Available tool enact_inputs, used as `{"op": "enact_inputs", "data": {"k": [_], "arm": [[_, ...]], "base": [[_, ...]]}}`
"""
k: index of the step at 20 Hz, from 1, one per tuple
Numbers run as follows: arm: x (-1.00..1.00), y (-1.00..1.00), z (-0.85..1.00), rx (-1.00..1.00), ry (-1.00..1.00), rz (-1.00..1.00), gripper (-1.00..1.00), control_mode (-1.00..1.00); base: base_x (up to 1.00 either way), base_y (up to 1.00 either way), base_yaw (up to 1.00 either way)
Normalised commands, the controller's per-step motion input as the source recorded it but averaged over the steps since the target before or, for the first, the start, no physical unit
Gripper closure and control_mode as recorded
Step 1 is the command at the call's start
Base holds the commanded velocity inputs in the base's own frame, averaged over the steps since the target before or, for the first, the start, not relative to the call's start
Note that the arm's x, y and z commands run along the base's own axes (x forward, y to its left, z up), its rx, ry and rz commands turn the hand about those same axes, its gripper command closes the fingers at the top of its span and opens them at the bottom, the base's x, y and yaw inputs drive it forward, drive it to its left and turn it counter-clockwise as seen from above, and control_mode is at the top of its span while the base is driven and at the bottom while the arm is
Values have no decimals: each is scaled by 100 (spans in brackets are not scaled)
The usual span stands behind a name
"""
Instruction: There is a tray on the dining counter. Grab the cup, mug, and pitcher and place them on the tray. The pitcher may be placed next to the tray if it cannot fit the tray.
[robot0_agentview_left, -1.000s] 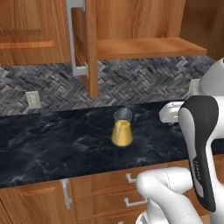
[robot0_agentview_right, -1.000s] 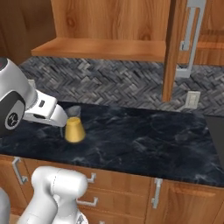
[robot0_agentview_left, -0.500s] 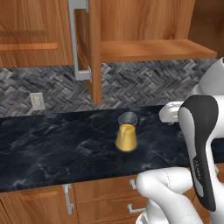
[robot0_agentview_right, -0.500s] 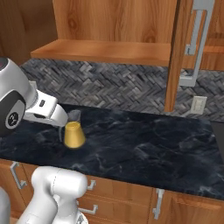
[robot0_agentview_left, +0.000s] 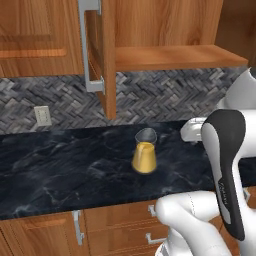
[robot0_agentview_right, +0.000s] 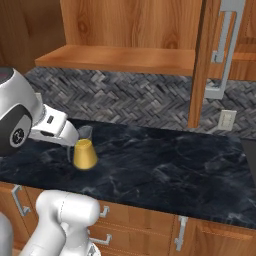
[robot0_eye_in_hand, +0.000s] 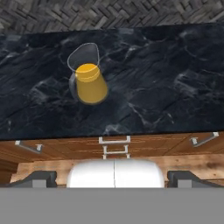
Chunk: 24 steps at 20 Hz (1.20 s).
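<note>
Amber pitcher (robot0_agentview_left: 144, 156) upright mid-desk (robot0_agentview_left: 60, 165), near front edge, clear neck and spout toward backsplash. Likely rigid, smooth, slippery; cone flares downward, so best pinched around narrow upper body below neck. Claw (robot0_eye_in_hand: 113, 175) wide, empty, well short of pitcher.

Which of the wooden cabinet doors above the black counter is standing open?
The cabinet door with the long grey handle, up and to the left of the pitcher; it swings outward, edge-on.

Black veined bench (robot0_agentview_left: 60, 170) across frame middle, bearing upright amber pitcher (robot0_agentview_left: 144, 156) just right of centre.
</note>
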Motion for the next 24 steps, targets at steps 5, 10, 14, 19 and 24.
{"op": "enact_inputs", "data": {"k": [5,10,14,19,24], "arm": [[22,3,-52,0,4,0,-100,-100],[28,20,-53,1,6,-1,-100,-100],[25,34,-23,0,2,-7,-100,-100],[23,23,-7,1,0,-12,-100,-100],[35,10,-30,3,0,-6,-100,-100]], "base": [[0,0,0],[0,0,0],[0,0,0],[0,0,0],[0,0,0]]}}
